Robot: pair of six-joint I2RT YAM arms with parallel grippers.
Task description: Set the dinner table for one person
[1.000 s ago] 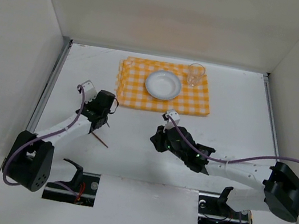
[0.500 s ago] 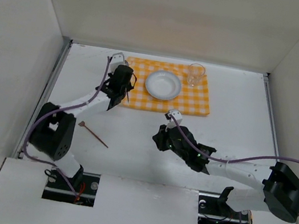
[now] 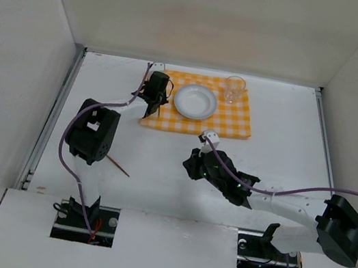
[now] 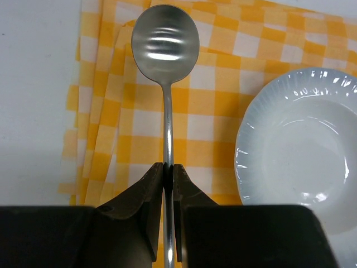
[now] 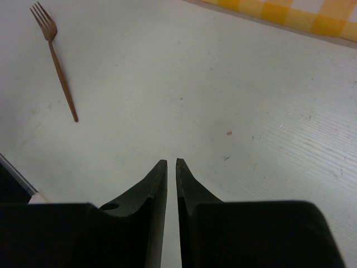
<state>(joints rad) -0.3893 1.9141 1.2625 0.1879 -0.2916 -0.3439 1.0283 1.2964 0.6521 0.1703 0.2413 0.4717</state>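
Gripping thin handle of silver metal spoon (image 4: 165, 44), left pincer (image 4: 168, 166) holds it over orange-and-white checked cloth (image 4: 223, 61), just left of round white ribbed plate (image 4: 301, 145). Right pincer (image 5: 172, 162) nearly closed, empty, above large matte-white tabletop (image 5: 234, 89). Slim copper-brown fork (image 5: 56, 64) lies on bare tabletop, apart from cloth.

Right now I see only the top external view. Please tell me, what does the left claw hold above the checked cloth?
Observer: The left claw is shut on the handle of a silver spoon.
Operator: Is the spoon above the plate?
Observer: No. Its bowl is over the checked cloth, with the white plate apart to its right in the left wrist view.
Operator: And the right claw?
Observer: The right claw is almost shut and empty, over the dinner table.
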